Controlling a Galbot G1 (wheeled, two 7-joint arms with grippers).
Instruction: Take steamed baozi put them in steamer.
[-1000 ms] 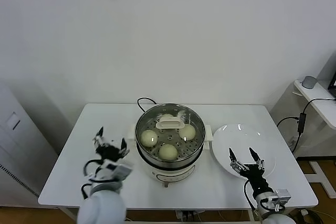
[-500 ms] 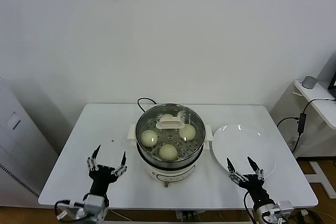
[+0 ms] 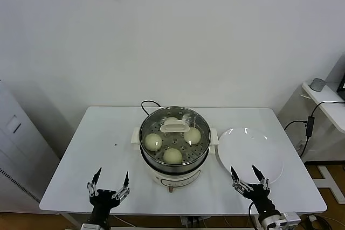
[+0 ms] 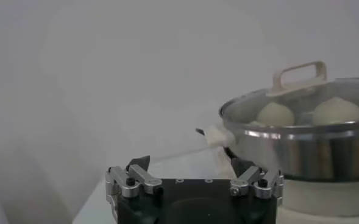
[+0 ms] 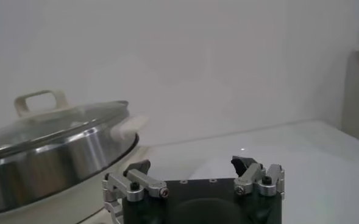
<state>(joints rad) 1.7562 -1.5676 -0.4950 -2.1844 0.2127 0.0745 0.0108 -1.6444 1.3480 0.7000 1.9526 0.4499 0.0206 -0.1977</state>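
The steamer [image 3: 172, 166], a shiny steel pot on a white base, stands mid-table with its glass lid [image 3: 173, 127] on. Through the lid I see several cream-white steamed baozi, one of them at the left [image 3: 153, 141] and one at the front [image 3: 172, 155]. My left gripper [image 3: 111, 175] hovers open and empty at the table's front edge, left of the steamer. My right gripper [image 3: 243, 169] is open and empty at the front right, over the near rim of the plate. The left wrist view shows the open left gripper [image 4: 190, 164], the steamer [image 4: 301, 146] and two baozi [image 4: 275, 114] under the lid.
A flat white plate [image 3: 250, 152] lies bare to the right of the steamer. A black power cord [image 3: 146, 104] runs behind the pot. In the right wrist view the steamer [image 5: 57, 155] sits beside my open right gripper [image 5: 191, 165].
Both arms have pulled back toward the table's front edge and sunk lower in view; the left moved away from the steamer's side. Steamer, lid and plate stayed put.
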